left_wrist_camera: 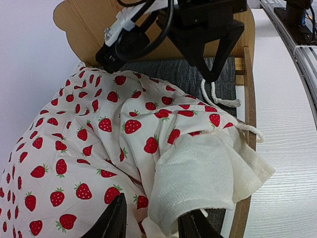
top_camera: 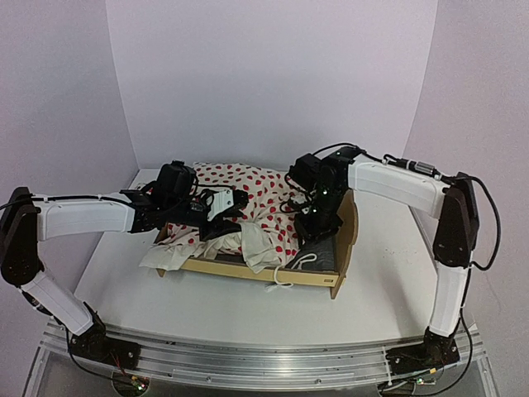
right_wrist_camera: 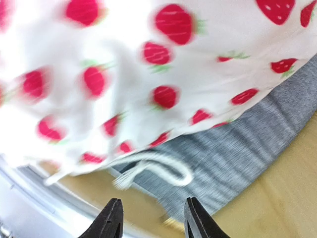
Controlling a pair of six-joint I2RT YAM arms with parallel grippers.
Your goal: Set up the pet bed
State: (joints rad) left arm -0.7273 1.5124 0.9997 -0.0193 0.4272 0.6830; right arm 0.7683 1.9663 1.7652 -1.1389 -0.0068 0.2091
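Observation:
The pet bed (top_camera: 248, 271) lies mid-table, its headboard (top_camera: 352, 217) to the right. A white strawberry-print blanket (top_camera: 248, 186) is heaped over it, spilling past the left end. My left gripper (top_camera: 234, 212) hovers over the heap. In the left wrist view it (left_wrist_camera: 156, 223) stands open, with a white terry fold (left_wrist_camera: 198, 173) of the blanket hanging loose between the fingers. My right gripper (top_camera: 318, 225) is near the headboard, open (right_wrist_camera: 152, 220) with nothing between its fingers, just above a white cord (right_wrist_camera: 158, 168) and the grey felt base (right_wrist_camera: 247, 144).
The white table (top_camera: 397, 281) spreads around the bed. An aluminium rail (top_camera: 264, 364) carrying both arm bases runs along the near edge. Pale walls close in behind and at both sides. The right arm's black wrist (left_wrist_camera: 198, 20) hangs in front of the headboard (left_wrist_camera: 84, 25).

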